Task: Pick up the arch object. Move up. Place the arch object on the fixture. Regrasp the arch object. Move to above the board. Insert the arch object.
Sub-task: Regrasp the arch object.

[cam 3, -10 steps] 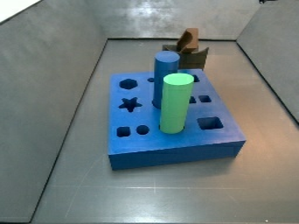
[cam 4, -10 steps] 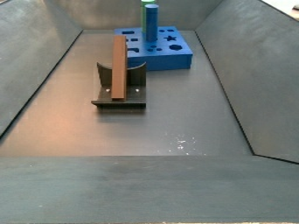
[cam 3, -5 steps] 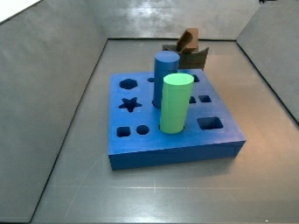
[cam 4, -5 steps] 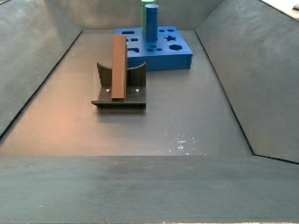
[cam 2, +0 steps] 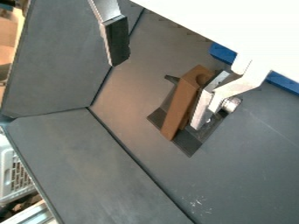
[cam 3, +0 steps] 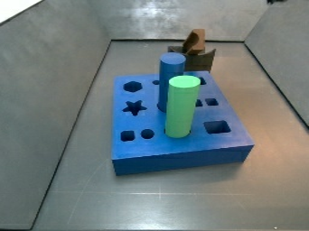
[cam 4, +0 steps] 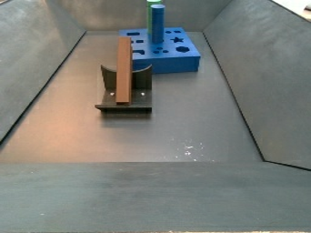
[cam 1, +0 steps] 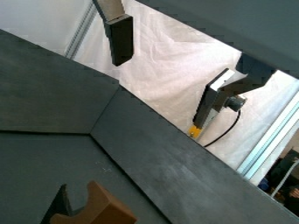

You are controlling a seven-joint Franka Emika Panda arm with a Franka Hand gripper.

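The brown arch object (cam 4: 123, 68) leans upright against the dark fixture (cam 4: 125, 102), apart from the blue board (cam 4: 177, 56). In a side view the arch object (cam 3: 194, 40) and fixture (cam 3: 204, 60) stand behind the board (cam 3: 182, 155). My gripper (cam 2: 166, 68) shows only in the wrist views and is absent from both side views. It hangs open above the floor with nothing between its fingers (cam 2: 117, 39). The arch object (cam 2: 184, 107) on the fixture (cam 2: 194, 145) lies below and beside one finger. In a wrist view the gripper (cam 1: 170, 70) is open over the wall, with the arch object (cam 1: 112, 206) at the frame's edge.
A blue cylinder (cam 3: 172, 69) and a green cylinder (cam 3: 182, 106) stand upright in the board's holes. Grey sloped walls enclose the floor (cam 4: 170, 127). A cylinder (cam 4: 155, 20) rises from the board at the far end.
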